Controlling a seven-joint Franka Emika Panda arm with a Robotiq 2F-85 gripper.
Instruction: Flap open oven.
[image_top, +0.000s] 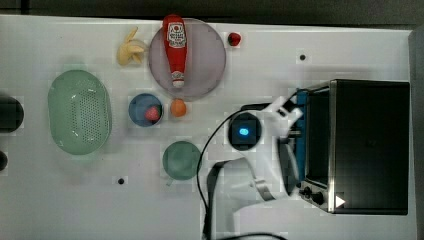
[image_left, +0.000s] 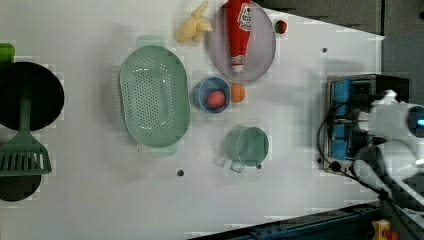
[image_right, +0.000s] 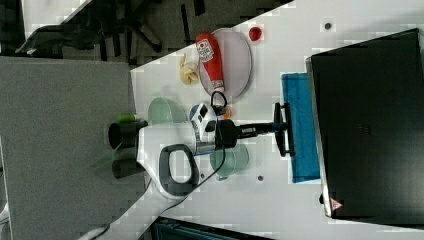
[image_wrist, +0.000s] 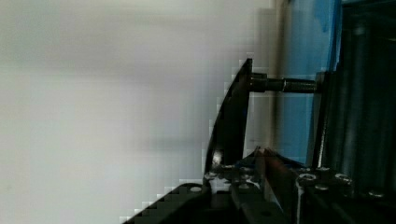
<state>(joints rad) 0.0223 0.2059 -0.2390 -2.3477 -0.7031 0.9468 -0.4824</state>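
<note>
jaws (image_right: 272, 127): clenched on the dark bar handle (image_right: 284, 129) | large black boxy toaster oven (image_top: 367, 145): set at the top view's right end of the white bench (image_top: 280, 50) | blue-tinted glass door (image_right: 299, 125): seen just ajar in the right view

One toaster oven (image_top: 370, 145) is sitting on the white table (image_top: 60, 200). One ketchup bottle (image_top: 175, 47) is lying on one round plate (image_top: 207, 55). One banana (image_top: 131, 49) is resting beside that plate. One green colander (image_top: 80, 117) and one green cup (image_top: 181, 160) are standing on the table. One blue bowl (image_top: 140, 107) is holding one red fruit (image_top: 152, 114), one orange fruit (image_top: 178, 107) is lying just beside it, and one more small red fruit (image_top: 234, 38) is lying near the plate. One green slotted spatula (image_left: 22, 150) is lying at the left view's left edge. One robot arm (image_top: 270, 150) is reaching toward the oven.
</note>
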